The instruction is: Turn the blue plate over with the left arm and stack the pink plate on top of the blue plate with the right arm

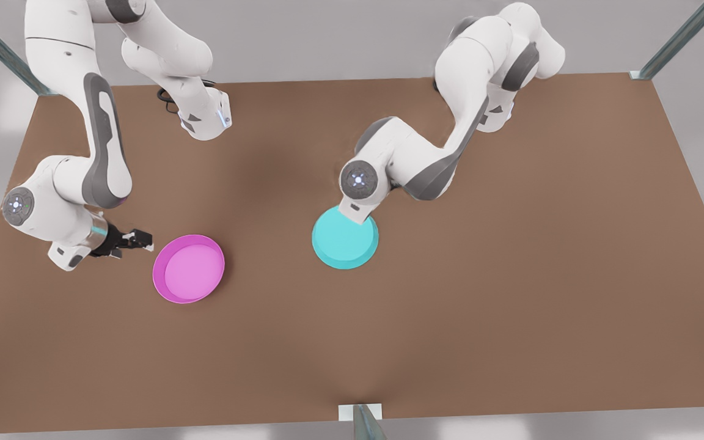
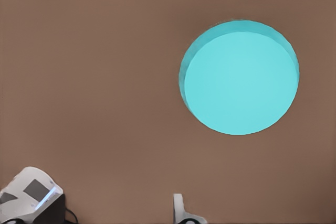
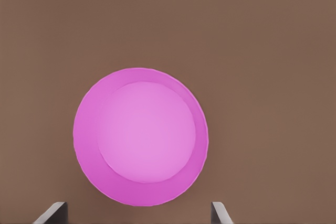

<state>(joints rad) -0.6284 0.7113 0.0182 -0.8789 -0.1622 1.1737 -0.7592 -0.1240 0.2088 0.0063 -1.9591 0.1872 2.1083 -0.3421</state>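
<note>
Brown tabletop (image 1: 511,275) under pale grey surroundings, metal frame posts at the corners and one at the near edge. Two plates lie flat on it, well apart. The pink plate (image 1: 189,268) sits toward the front view's left, rim up, lighter pink inside showing; in the right wrist view it (image 3: 140,150) lies between the two finger tips at the frame edge. The blue plate (image 1: 345,239) sits near the table's middle, roughly at 3 o'clock from the pink one, showing a flat turquoise face with a darker rim band along its 6 o'clock side; the left wrist view has it (image 2: 239,77) lying alone on the brown surface. The right gripper (image 1: 139,240) hangs just beside the pink plate, at about 10 o'clock from it, not touching; its black fingers (image 1: 143,234) stand spread apart, nothing between them. The right arm (image 1: 98,146) bends down to it from the far left corner. The left arm (image 1: 425,159) reaches in from the far right, its wrist directly over the blue plate's 12 o'clock edge, covering that part of the rim. The left gripper is hidden under that wrist; whether its fingers are parted or closed cannot be told.
</note>
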